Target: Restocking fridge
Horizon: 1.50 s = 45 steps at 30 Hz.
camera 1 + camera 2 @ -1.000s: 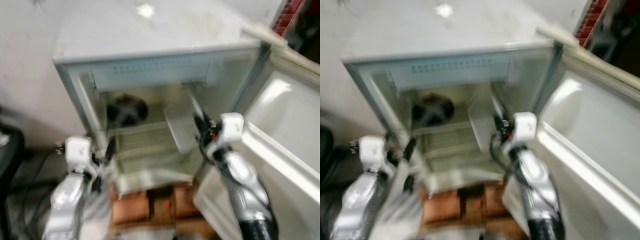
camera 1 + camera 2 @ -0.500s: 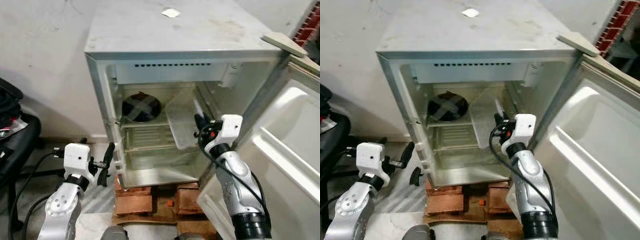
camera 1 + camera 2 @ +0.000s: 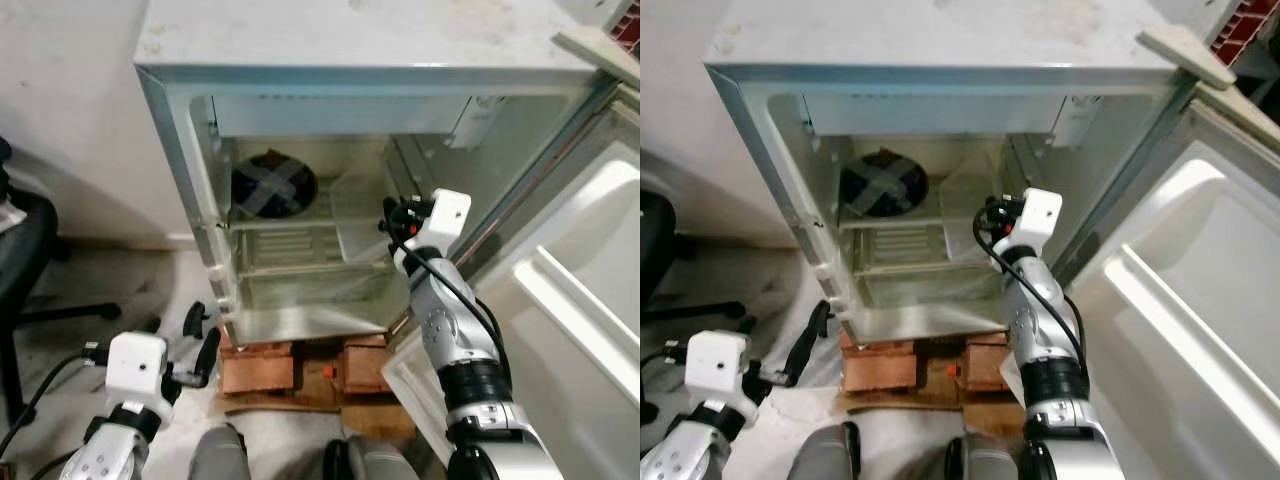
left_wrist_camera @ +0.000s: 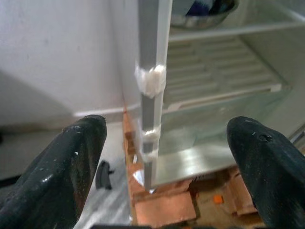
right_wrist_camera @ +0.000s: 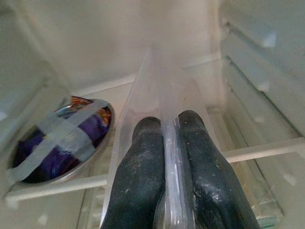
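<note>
**Clear tray going into the open fridge**

The right claw (image 5: 164, 157) is pinching the rim of a clear plastic tray (image 5: 157, 90), fingers closed tight on either side of the thin edge, probably so the tray can be steered edge-first into the cabinet. The tray is sitting inside the fridge (image 3: 350, 60), centre-right of the left eye frame, tilted above the wire shelf (image 3: 280, 225).

The left claw (image 4: 157, 157) is hanging low at lower left, fingers spread wide and holding nothing, pointing at the fridge's left door frame.

Also present:
- taped bowl (image 3: 273, 187), on the shelf at the back, just beside the tray and likely limiting how far left it can go;
- fridge door (image 3: 590, 290), swung open at right;
- bricks (image 3: 300, 370), propping the fridge from below;
- chair (image 3: 20, 250), at far left.
</note>
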### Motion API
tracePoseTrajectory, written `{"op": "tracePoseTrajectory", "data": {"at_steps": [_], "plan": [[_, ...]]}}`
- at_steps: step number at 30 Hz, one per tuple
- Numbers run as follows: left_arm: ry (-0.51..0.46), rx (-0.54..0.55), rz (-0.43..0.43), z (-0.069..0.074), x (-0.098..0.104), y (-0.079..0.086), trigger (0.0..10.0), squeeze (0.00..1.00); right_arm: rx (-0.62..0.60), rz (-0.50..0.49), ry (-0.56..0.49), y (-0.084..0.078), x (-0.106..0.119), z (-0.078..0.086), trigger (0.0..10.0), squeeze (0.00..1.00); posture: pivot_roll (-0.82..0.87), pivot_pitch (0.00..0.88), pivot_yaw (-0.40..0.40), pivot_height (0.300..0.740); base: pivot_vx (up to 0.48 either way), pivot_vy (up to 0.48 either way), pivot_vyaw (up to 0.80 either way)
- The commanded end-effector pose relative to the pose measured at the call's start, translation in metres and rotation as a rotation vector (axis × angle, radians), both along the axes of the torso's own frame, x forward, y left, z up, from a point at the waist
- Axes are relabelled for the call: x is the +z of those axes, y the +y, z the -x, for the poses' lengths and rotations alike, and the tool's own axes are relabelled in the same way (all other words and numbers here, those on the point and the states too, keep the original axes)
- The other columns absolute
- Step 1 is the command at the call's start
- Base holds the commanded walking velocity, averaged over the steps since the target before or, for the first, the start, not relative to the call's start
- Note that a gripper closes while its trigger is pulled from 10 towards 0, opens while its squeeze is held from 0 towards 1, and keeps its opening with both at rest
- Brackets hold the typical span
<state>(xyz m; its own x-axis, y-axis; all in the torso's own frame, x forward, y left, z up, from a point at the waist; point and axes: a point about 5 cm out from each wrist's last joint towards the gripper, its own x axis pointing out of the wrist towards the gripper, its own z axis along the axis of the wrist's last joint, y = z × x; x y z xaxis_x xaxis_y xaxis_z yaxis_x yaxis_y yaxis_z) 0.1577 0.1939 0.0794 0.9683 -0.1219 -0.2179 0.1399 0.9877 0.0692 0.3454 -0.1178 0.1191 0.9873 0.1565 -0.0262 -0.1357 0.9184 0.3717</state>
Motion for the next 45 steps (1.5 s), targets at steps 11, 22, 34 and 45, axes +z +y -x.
{"op": "tracePoseTrajectory", "data": {"at_steps": [11, 22, 34, 45], "plan": [[0.041, 0.052, -0.038, 0.019, 0.009, 0.010, 10.0, 0.00, -0.134, -0.202, 0.030, 0.004, 0.017, -0.033, 10.0, 0.00, 0.22, 0.319, -0.134, 0.740, 0.000, 0.000, 0.00], [0.057, 0.066, -0.055, 0.028, 0.017, 0.012, 10.0, 0.00, -0.161, -0.536, 0.105, 0.025, 0.035, -0.052, 10.0, 0.00, 0.27, 0.354, -0.156, 0.740, 0.000, 0.000, 0.00], [0.066, 0.078, -0.056, 0.031, 0.017, 0.008, 10.0, 0.00, -0.118, -0.825, 0.143, 0.052, 0.049, -0.056, 10.0, 1.00, 0.29, 0.352, -0.174, 0.740, 0.000, 0.000, 0.00], [0.054, 0.091, -0.063, 0.022, 0.014, 0.009, 10.0, 0.00, -0.011, -0.412, -0.009, 0.053, 0.071, -0.060, 10.0, 1.00, 0.28, 0.327, -0.185, 0.740, 0.000, 0.000, 0.00]]}}
